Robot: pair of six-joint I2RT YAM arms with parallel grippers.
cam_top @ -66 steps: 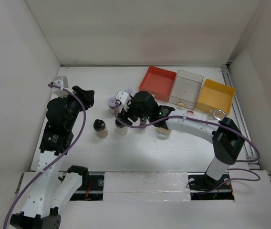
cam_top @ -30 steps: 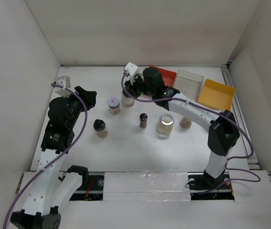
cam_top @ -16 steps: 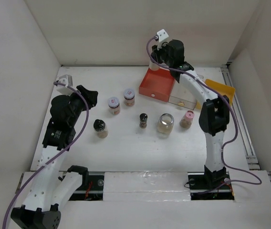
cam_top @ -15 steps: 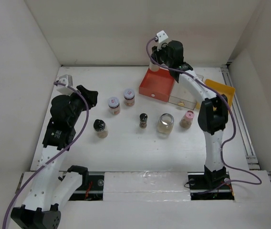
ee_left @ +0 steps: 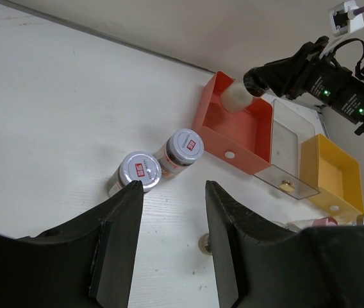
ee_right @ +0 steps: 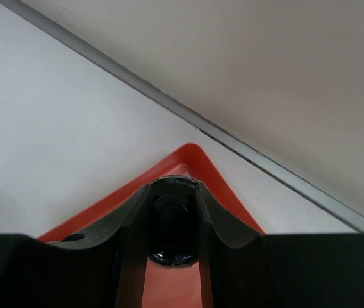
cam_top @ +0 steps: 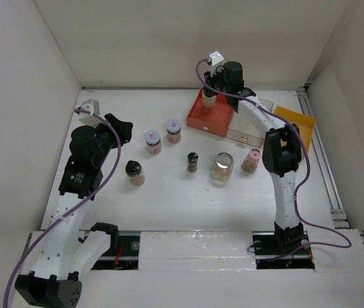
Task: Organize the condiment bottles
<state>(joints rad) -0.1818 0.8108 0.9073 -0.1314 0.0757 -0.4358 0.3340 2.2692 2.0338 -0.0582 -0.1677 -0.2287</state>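
My right gripper is shut on a small black-capped bottle with pale contents, held over the back corner of the red tray. On the table stand two lilac-lidded bottles, two black-capped bottles, a wider clear jar and a pink-capped bottle. At the left, my left gripper hangs open and empty, above and short of the lilac-lidded pair.
A clear tray and a yellow tray sit to the right of the red one, along the back. White walls close in the table on three sides. The right arm stretches past the pink-capped bottle and over the trays.
The right arm carried the bottle from the table's middle up to the back and now holds it lower over the red tray. The left arm barely shifted.
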